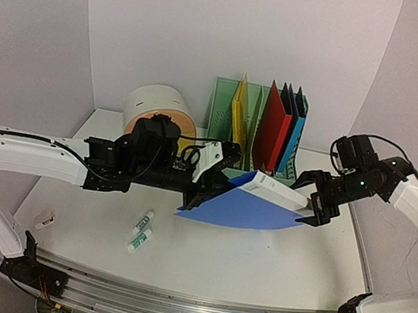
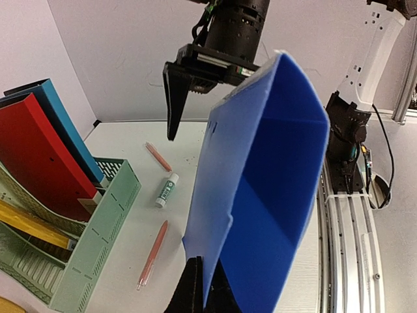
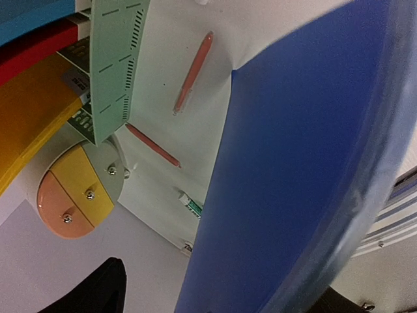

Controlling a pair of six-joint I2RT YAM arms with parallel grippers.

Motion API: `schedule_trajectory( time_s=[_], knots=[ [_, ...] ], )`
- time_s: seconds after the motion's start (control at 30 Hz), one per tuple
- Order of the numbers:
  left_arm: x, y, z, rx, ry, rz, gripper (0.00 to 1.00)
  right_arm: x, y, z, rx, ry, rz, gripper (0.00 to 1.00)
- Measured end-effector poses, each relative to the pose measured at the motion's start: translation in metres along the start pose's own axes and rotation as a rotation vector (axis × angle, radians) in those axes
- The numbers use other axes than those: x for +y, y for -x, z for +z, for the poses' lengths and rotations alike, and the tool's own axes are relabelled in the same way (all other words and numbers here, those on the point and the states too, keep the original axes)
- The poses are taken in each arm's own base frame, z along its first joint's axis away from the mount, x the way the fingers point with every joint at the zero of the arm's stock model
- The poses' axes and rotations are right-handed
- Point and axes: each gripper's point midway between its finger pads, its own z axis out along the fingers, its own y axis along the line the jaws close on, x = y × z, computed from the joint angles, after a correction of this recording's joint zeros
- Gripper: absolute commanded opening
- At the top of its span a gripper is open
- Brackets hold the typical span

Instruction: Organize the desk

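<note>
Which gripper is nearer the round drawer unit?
Left. The left gripper is close in front of the drawer unit; the right gripper is far off, beyond the file rack.

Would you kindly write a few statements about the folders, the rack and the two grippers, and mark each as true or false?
1. The left gripper is shut on the blue folder. True.
2. The blue folder lies flat on the desk. False: it is held up off the desk.
3. A red folder stands in the mint-green rack. True.
4. The right gripper is shut. False: its jaws stand open, with the far end of the blue folder between them.
5. A pink pen lies on the desk beside the rack. True.
</note>
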Motion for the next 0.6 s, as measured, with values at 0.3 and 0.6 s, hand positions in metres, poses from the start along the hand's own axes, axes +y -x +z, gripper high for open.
schedule_trajectory(
  time_s=[0.3,0.6],
  knots=[
    [-0.018,0.000,0.006,-0.013,-0.074,-0.008,0.00,-0.003,-0.011,0.010,-0.045,-0.003,0.054,0.02],
    [-0.034,0.035,0.001,-0.160,-0.171,-0.009,0.46,0.011,-0.018,-0.049,-0.144,0.011,0.046,0.00]
  ],
)
